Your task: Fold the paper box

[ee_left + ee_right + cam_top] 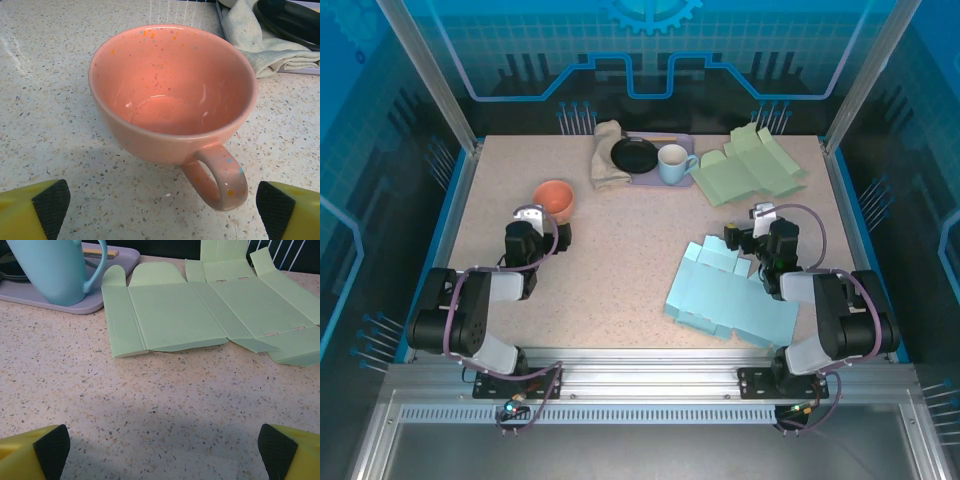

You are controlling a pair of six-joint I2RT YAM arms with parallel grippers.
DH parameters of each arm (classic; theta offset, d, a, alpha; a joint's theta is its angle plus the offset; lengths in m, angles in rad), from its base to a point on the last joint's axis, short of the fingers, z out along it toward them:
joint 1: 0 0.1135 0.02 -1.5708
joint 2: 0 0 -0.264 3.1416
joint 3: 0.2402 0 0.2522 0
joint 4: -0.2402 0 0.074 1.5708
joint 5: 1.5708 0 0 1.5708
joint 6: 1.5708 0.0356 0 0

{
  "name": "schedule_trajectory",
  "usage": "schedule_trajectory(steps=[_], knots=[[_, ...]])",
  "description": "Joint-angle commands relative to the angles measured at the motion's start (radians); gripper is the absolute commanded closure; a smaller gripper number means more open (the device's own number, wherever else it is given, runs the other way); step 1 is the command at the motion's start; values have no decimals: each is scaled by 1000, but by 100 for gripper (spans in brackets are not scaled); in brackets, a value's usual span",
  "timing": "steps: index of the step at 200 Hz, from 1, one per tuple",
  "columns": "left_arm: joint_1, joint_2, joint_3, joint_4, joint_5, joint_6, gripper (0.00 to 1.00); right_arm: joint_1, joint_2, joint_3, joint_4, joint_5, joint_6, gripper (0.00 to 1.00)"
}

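The blue paper sheet [718, 297] is partly hidden by the right arm [808, 288] (1 corner covered).

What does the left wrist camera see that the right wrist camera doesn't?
Left wrist, not right: an empty speckled peach cup, handle toward the camera, and a crumpled cloth behind it. Right wrist, not left: a flat green paper box and a light blue mug. Both: the speckled table, and each camera's own gripper, left gripper and right gripper, open and holding nothing.
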Motion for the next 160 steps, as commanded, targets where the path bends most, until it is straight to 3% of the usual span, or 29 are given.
schedule_trajectory(steps=[1,160], knots=[[4,-3,13,14,24,2,1,2,13,23,-1,8,-9,0],[21,-3,17,7,63,-4,1,1,13,25,-5,5,-9,0]])
